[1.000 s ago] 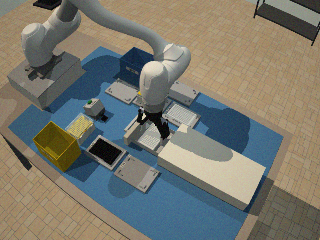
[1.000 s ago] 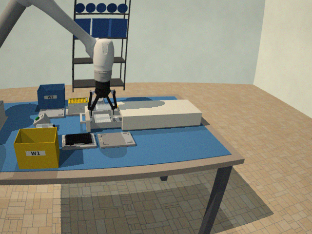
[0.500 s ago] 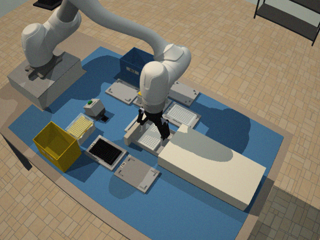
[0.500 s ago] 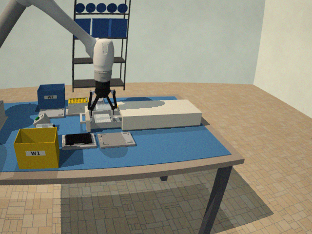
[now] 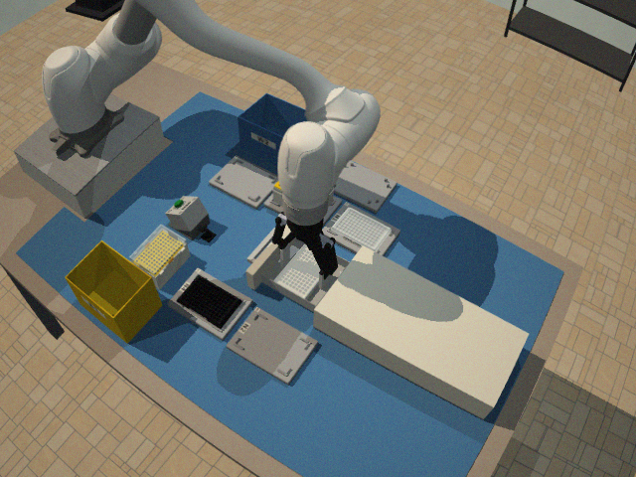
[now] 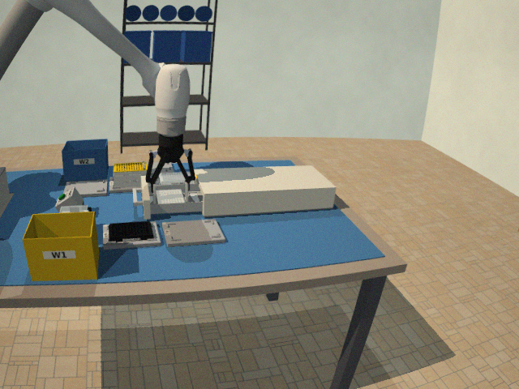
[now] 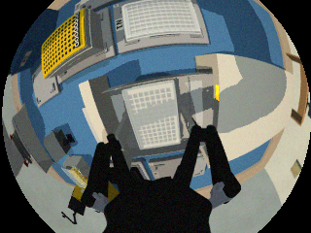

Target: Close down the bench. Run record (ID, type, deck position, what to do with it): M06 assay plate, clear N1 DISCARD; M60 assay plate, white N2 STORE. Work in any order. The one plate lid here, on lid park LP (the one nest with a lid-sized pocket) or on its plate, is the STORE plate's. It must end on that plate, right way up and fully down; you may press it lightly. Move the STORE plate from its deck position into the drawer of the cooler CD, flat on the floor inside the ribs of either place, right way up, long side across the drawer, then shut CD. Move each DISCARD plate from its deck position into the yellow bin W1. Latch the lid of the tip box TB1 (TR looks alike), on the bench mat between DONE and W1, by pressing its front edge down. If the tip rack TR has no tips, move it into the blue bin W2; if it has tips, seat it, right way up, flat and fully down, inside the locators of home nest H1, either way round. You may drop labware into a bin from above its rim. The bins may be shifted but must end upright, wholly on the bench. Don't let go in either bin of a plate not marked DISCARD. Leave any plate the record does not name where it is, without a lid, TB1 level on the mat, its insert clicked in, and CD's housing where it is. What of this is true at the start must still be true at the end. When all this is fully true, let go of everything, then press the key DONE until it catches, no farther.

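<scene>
The white assay plate (image 5: 297, 274) lies flat on the floor of the open drawer (image 5: 279, 271) of the cooler CD (image 5: 420, 339), long side across the drawer. My gripper (image 5: 304, 258) stands straight above it, open, with its fingers a little outside the plate's two sides. The wrist view shows the plate (image 7: 155, 113) between the spread fingers of the gripper (image 7: 157, 136). I cannot tell whether a lid is on the plate. The clear assay plate (image 5: 359, 228) sits on its nest behind the drawer. The tip rack TR (image 6: 130, 167), with yellow tips, stands behind the arm.
The yellow bin W1 (image 5: 110, 289) and tip box TB1 (image 5: 158, 251) are at the left, with the DONE key (image 5: 185, 211) behind them. A black plate (image 5: 210, 302) sits on a nest beside an empty nest (image 5: 271, 344). The blue bin W2 (image 5: 269, 130) stands at the back.
</scene>
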`<act>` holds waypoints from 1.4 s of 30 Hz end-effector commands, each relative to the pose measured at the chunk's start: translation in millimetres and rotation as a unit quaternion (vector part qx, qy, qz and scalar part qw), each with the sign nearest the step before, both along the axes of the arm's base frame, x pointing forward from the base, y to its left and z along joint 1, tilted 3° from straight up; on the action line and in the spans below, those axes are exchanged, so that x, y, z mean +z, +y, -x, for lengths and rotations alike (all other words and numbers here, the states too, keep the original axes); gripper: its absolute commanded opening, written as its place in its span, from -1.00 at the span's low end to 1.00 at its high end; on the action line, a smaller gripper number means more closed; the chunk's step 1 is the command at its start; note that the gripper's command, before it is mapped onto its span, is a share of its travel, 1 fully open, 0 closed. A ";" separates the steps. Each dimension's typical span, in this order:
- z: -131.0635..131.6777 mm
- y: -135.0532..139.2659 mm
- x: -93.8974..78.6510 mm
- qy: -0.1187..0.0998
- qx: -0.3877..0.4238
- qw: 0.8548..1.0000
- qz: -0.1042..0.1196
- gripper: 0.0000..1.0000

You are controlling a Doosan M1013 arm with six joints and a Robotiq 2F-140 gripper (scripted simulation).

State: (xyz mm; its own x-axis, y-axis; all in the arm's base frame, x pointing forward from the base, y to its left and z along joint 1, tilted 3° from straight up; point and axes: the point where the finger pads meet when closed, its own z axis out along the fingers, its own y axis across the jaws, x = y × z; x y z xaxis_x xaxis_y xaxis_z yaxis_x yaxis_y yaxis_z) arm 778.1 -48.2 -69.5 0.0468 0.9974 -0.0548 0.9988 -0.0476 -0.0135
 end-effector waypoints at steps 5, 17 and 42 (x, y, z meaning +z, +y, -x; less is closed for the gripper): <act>0.0 0.1 0.2 0.000 0.000 1.000 0.000 0.33; 0.0 0.1 0.2 0.000 0.000 1.000 0.000 0.33; -0.4 1.4 25.5 0.000 0.000 1.000 0.000 0.33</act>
State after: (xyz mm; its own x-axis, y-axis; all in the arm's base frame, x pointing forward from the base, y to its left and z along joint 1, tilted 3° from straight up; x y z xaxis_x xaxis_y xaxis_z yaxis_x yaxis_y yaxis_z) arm 778.5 -46.9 -45.7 0.0468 0.9974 -0.0548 0.9988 -0.0476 -0.0135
